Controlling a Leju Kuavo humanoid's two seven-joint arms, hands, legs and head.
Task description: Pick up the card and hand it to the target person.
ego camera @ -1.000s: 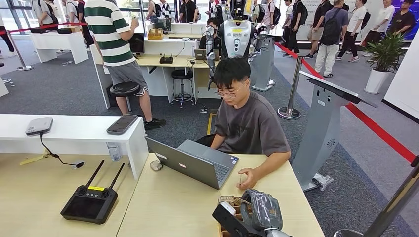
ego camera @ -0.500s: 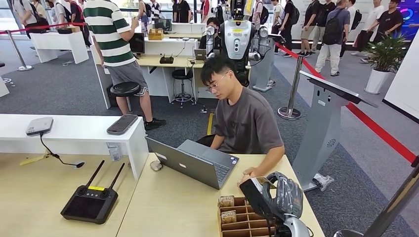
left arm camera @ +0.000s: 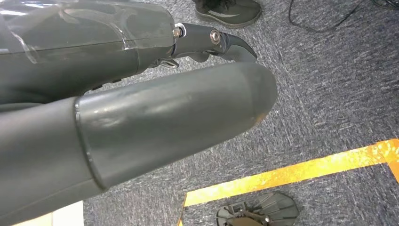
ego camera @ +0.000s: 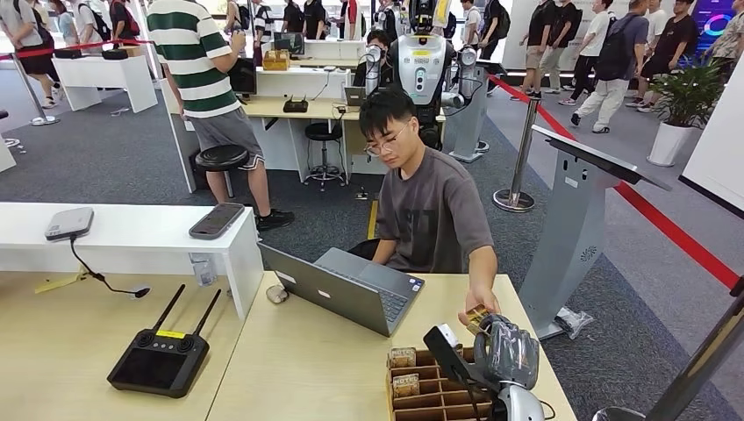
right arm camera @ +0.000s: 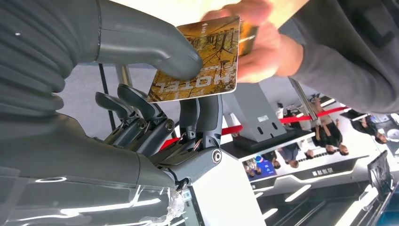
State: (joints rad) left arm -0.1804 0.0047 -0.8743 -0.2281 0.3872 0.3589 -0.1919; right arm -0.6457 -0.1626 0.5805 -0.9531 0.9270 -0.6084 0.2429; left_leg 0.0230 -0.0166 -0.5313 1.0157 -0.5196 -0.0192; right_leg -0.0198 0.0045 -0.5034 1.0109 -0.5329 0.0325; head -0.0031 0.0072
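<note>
- Right hand [right arm camera: 141, 94]: raised over the near right corner of the table, above the divided box; thumb presses a card against the darker fingers [right arm camera: 202, 113], so the hand is grasping the card. In the head view the right hand [ego camera: 504, 351] appears as a grey ribbed cover with a black wrist unit beside it.
- Card [right arm camera: 197, 61]: yellow-brown printed face with the word "HOTEL" reading upside down in the right wrist view; one end under the robot's thumb, the other end between the person's fingers. In the head view the card [ego camera: 477, 316] shows just above the robot's hand.
- Person's hand [right arm camera: 256, 47]: reaches to the card and touches its far end; both parties have contact with it.
- Person [ego camera: 430, 202]: seated behind the table, grey T-shirt, glasses, arm stretched toward the robot's hand.
- Left hand [left arm camera: 164, 117]: hangs over grey carpet with an orange floor line; thumb large in the foreground, one dark fingertip extended, nothing seen in it; whether released or clenched cannot be told.
- Box [ego camera: 434, 390]: brown cardboard, divided into compartments, two holding small items.
- Laptop [ego camera: 338, 289]: open, in front of the person.
- Remote controller [ego camera: 160, 355]: black, two antennas, on the left table.
</note>
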